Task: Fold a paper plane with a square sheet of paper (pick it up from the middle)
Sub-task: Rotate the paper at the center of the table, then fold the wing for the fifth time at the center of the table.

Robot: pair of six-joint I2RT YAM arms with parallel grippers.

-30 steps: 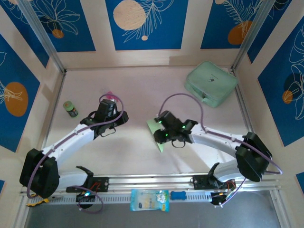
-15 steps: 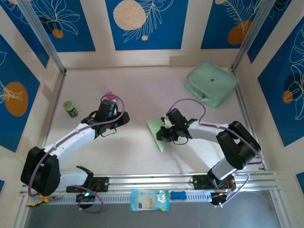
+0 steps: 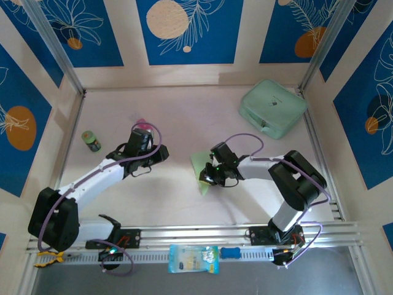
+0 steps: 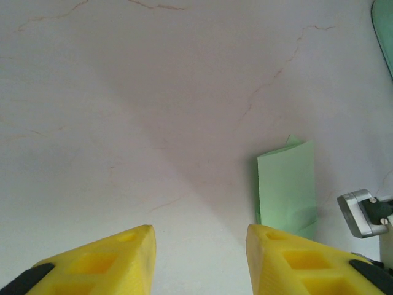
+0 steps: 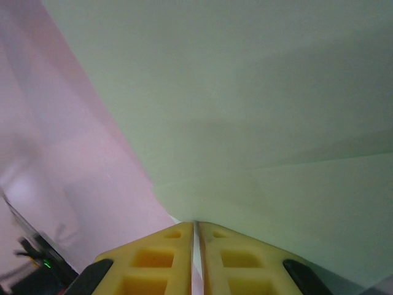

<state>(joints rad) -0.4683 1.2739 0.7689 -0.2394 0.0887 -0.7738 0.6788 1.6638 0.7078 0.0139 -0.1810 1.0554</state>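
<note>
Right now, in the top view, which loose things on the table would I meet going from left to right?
green jar → paper → mint case

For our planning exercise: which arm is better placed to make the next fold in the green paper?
Probably the right: the right gripper is shut on the paper, while the left gripper hangs open apart from it.

Soft, even light is bathing the surface point(image 3: 184, 110); faint shadows are falling (right wrist view is blurring).
</note>
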